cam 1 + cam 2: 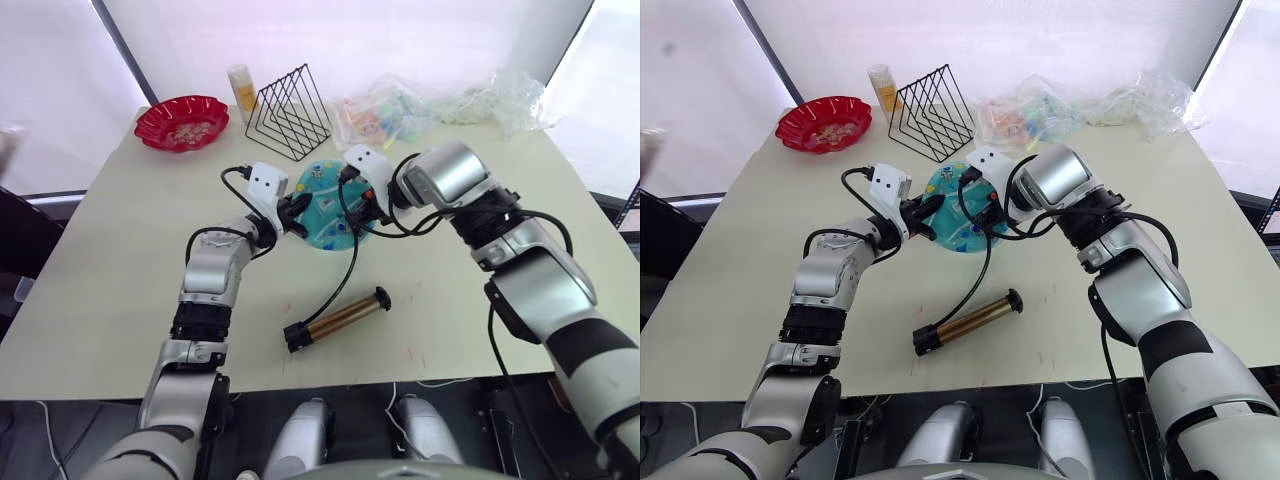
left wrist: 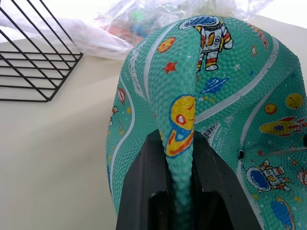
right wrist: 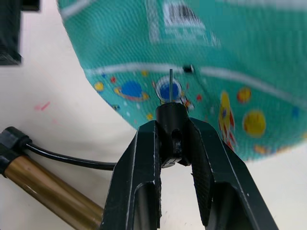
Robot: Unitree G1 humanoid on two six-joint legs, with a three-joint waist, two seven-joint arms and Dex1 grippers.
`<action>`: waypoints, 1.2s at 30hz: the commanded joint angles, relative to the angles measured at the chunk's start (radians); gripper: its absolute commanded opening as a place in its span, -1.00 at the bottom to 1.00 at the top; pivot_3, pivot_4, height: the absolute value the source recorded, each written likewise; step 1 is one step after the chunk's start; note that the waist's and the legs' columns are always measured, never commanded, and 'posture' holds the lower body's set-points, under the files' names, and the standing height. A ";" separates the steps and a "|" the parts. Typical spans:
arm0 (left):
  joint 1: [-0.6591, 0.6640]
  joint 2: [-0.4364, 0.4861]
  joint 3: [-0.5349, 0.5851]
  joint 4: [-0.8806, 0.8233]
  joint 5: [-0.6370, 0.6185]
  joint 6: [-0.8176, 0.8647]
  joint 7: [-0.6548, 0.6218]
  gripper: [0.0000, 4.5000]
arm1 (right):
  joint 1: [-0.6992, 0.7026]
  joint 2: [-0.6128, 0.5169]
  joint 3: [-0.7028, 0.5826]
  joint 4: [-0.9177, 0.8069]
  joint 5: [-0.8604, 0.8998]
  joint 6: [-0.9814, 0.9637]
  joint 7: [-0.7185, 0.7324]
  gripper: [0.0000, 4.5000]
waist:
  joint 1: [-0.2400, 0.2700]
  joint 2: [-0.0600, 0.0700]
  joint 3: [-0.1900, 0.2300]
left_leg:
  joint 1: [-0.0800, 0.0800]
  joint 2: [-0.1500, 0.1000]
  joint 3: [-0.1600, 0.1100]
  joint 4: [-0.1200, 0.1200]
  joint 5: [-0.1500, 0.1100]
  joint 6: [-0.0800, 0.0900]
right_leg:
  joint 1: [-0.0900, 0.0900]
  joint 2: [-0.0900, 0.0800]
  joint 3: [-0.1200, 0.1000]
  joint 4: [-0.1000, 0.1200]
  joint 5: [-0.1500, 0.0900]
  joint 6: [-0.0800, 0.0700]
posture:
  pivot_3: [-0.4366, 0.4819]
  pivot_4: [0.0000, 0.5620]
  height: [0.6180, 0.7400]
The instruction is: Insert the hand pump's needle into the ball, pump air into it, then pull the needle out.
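Right wrist view shows the right end effector [image 3: 173, 143] closed on the black tip of the pump's hose, with the needle [image 3: 171, 85] sticking out past its fingers and pointing at the ball [image 3: 249, 62]; the pin's tip lies just short of a small black valve hole, and whether it touches the ball's skin cannot be told. From the left wrist, the left end effector [image 2: 180, 158] is closed on a raised fold of the flat, deflated ball [image 2: 206, 110], pinching the teal rubber between its two black fingers. In the head views the ball [image 1: 325, 205] is held up as a flat disc above the counter [image 1: 120, 280], between the two end effectors, which meet over it from either side. The hand pump [image 1: 337, 319] lies on its side on the counter nearer the robot, apart from the ball, its thin black hose [image 1: 345, 275] curving up to the right end effector. Toward the far edge of the counter stand a black wire rack [image 1: 290, 112], a red bowl [image 1: 182, 122], a small bottle [image 1: 241, 90] and some crumpled clear plastic bags [image 1: 450, 102].
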 commanded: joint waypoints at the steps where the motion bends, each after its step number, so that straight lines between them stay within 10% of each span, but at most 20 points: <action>1: 0.008 -0.004 -0.026 0.003 0.008 0.004 -0.013 -0.99 | -0.046 0.009 0.012 0.039 -0.036 -0.030 0.036 -0.86 | 0.000 0.000 0.000 | 0.000 0.000 0.000 0.000 0.000 0.000 | 0.000 0.000 0.000 0.000 0.000 0.000 | -0.05 -0.47 1.00; 36: 0.011 -0.006 -0.039 -0.006 0.027 0.008 -0.025 -0.99 | -0.163 0.106 0.007 0.393 -0.268 -0.234 0.204 -0.86 | -0.002 0.000 0.000 | 0.000 -0.001 -0.001 0.000 0.000 0.000 | 0.000 0.000 0.000 0.001 0.000 0.000 | -0.05 -0.47 1.00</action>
